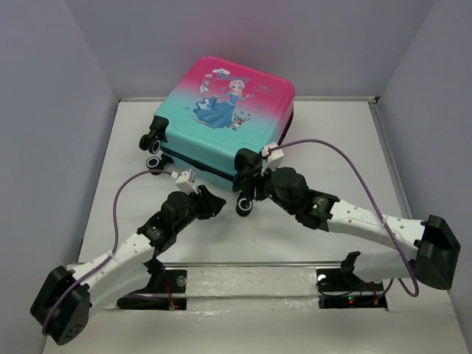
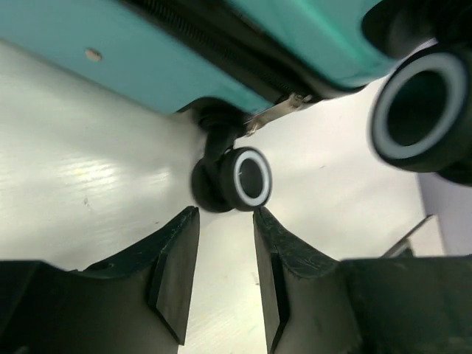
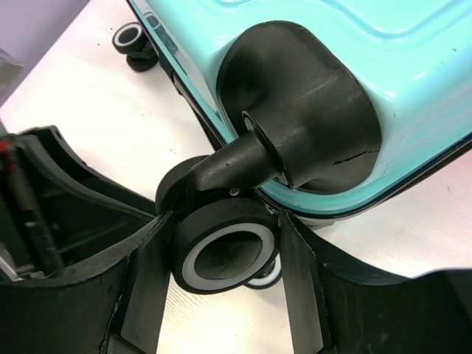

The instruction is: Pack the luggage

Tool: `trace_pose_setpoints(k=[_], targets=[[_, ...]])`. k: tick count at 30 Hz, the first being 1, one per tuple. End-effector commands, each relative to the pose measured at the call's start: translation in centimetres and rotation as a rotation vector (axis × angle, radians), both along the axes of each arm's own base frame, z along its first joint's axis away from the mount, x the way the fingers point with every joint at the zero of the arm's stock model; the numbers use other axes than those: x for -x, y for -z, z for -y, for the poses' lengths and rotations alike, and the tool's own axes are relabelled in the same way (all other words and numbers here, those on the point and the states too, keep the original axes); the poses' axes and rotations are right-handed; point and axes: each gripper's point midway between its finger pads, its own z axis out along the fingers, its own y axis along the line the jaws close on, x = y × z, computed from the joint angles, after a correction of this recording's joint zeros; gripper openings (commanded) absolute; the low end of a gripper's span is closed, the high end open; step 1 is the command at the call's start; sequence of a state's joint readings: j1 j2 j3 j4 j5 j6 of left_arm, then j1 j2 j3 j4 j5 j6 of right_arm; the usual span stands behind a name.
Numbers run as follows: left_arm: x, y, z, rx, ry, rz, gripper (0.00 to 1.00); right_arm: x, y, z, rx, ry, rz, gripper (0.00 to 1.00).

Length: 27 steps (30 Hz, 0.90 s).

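**A:** How far along is the packing?

**B:** The small hard-shell suitcase [image 1: 225, 103], pink fading to teal with a cartoon princess in a blue dress, lies flat with its two shells together, so I judge it closed. I can't tell whether the zip runs all the way round. A silver metal zip pull [image 2: 276, 114] hangs at the seam on the suitcase's near edge. No contents to pack show in any view.

**A:** And the grippers?

**B:** The right gripper [image 3: 223, 228] is at the suitcase's near right corner. Its black fingers [image 3: 144, 295] press both sides of a black caster wheel [image 3: 221, 254] with a white ring, so it looks clamped on it. The left gripper [image 2: 226, 228] sits just off the suitcase's near edge with its jaws apart and nothing between them. A second wheel [image 2: 249, 177] lies just beyond.

**A:** What's left?

**B:** Probably finishing the zip or standing the suitcase up, though that's a guess.

**A:** Anything hidden?

**B:** The suitcase's lining, its far side and any handle. A blurred wheel [image 2: 417, 110] is cut off at the frame edge.
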State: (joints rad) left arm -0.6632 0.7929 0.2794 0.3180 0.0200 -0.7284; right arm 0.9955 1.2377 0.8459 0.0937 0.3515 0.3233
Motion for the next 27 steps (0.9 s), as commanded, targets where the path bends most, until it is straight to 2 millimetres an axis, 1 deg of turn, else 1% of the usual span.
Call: trace_pose_setpoints(k=[1, 2, 3, 4, 5, 6, 7, 8, 9, 10, 11, 12, 13, 14, 15, 16, 17, 18, 21, 22, 23, 25, 26, 27], targets=[[-1.7, -2.0, 1.9, -0.005, 0.013, 0.142, 0.44, -1.2, -5.6, 1.2, -0.051, 0.051, 0.098, 0.07], [-2.1, -2.2, 2.1, -0.016, 0.003, 0.154, 0.44, -1.2, -5.9, 1.2, -0.054, 0.051, 0.101, 0.07], [-2.5, -1.4, 2.7, -0.055, 0.013, 0.151, 0.44, -1.1, -6.1, 1.2, -0.058, 0.046, 0.103, 0.07], [-2.9, -2.7, 3.8, -0.040, 0.025, 0.190, 0.45, -1.3, -6.2, 1.4, -0.061, 0.053, 0.103, 0.07], [-3.4, -1.9, 4.2, -0.075, 0.027, 0.187, 0.45, -1.2, -6.3, 1.2, -0.066, 0.041, 0.101, 0.07], [-3.6, -2.2, 4.8, -0.076, 0.033, 0.202, 0.46, -1.1, -6.3, 1.2, -0.070, 0.037, 0.099, 0.07], [-4.1, -3.3, 5.5, -0.058, 0.032, 0.235, 0.47, -1.1, -6.3, 1.0, -0.070, 0.031, 0.098, 0.07], [-4.3, -2.4, 6.1, -0.082, 0.036, 0.229, 0.47, -1.0, -6.3, 0.9, -0.072, 0.023, 0.095, 0.07], [-4.5, -2.6, 6.5, -0.089, 0.037, 0.246, 0.49, -1.0, -6.2, 0.8, -0.071, 0.020, 0.093, 0.07], [-4.9, -3.4, 6.9, -0.074, 0.027, 0.273, 0.51, -1.0, -6.2, 0.7, -0.072, 0.017, 0.092, 0.07], [-5.2, -2.8, 7.1, -0.090, 0.015, 0.267, 0.52, -0.9, -6.2, 0.5, -0.075, 0.010, 0.088, 0.07], [-5.5, -2.8, 7.3, -0.087, 0.011, 0.273, 0.54, -0.9, -6.1, 0.4, -0.077, 0.005, 0.084, 0.07], [-6.0, -3.6, 7.5, -0.071, -0.003, 0.297, 0.57, -0.8, -6.3, 0.3, -0.082, 0.000, 0.083, 0.07], [-6.3, -3.2, 7.6, -0.084, -0.016, 0.294, 0.57, -0.7, -6.3, 0.1, -0.087, -0.012, 0.081, 0.07], [-6.7, -3.2, 7.6, -0.091, -0.035, 0.297, 0.58, -0.6, -6.3, 0.0, -0.093, -0.016, 0.075, 0.07], [-7.3, -3.7, 7.6, -0.095, -0.062, 0.307, 0.58, -0.5, -6.4, -0.1, -0.098, -0.023, 0.074, 0.07], [-7.9, -3.0, 7.2, -0.119, -0.102, 0.301, 0.58, -0.2, -6.5, -0.3, -0.111, -0.038, 0.070, 0.07], [-8.4, -3.7, 7.3, -0.107, -0.124, 0.317, 0.58, -0.1, -6.7, -0.4, -0.120, -0.046, 0.068, 0.07], [-9.4, -3.5, 6.7, -0.110, -0.205, 0.325, 0.57, 0.6, -6.7, -0.9, -0.144, -0.090, 0.059, 0.07], [-9.5, -4.0, 6.8, -0.081, -0.225, 0.339, 0.55, 0.9, -6.8, -1.0, -0.156, -0.104, 0.056, 0.07], [-9.8, -4.0, 6.4, -0.065, -0.276, 0.334, 0.53, 1.4, -6.7, -1.3, -0.166, -0.133, 0.052, 0.07], [-9.9, -4.4, 6.1, -0.020, -0.350, 0.342, 0.49, 2.1, -6.5, -1.6, -0.186, -0.168, 0.042, 0.07], [-9.7, -4.7, 6.3, -0.008, -0.347, 0.348, 0.47, 2.1, -6.7, -1.5, -0.191, -0.169, 0.046, 0.07], [-10.1, -4.3, 5.9, 0.000, -0.398, 0.335, 0.41, 2.5, -6.4, -1.6, -0.203, -0.187, 0.035, 0.07]])
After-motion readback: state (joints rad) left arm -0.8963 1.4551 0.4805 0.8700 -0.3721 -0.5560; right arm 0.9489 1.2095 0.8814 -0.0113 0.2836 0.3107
